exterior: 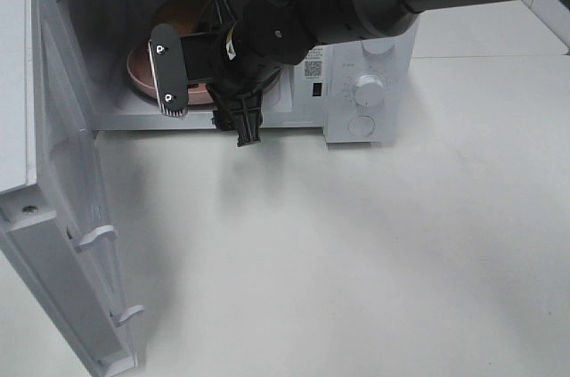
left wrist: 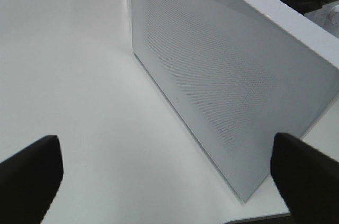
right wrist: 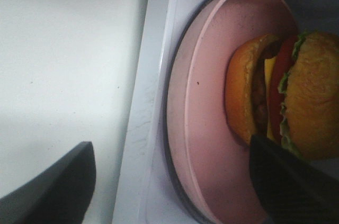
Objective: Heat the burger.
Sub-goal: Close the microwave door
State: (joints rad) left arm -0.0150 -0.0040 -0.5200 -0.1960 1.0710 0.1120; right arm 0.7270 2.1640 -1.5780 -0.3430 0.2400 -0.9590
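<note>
The burger [exterior: 178, 13] sits on its pink plate [exterior: 138, 69] inside the open microwave [exterior: 367, 47]. In the right wrist view the burger [right wrist: 296, 91] rests on the plate [right wrist: 206, 118], which lies on the dark-rimmed turntable. My right gripper [exterior: 209, 99] reaches across to the microwave's opening. It is open and empty [right wrist: 169, 150], with one finger over the plate near the burger and the other outside over the table. My left gripper [left wrist: 165, 144] is open and empty and faces the outer side of the microwave door [left wrist: 212, 75]. It is out of the exterior high view.
The microwave door [exterior: 53, 172] stands wide open at the left and reaches toward the front edge. The control panel with a round knob [exterior: 367, 87] and a button is on the right of the opening. The white table [exterior: 356, 261] lies in front.
</note>
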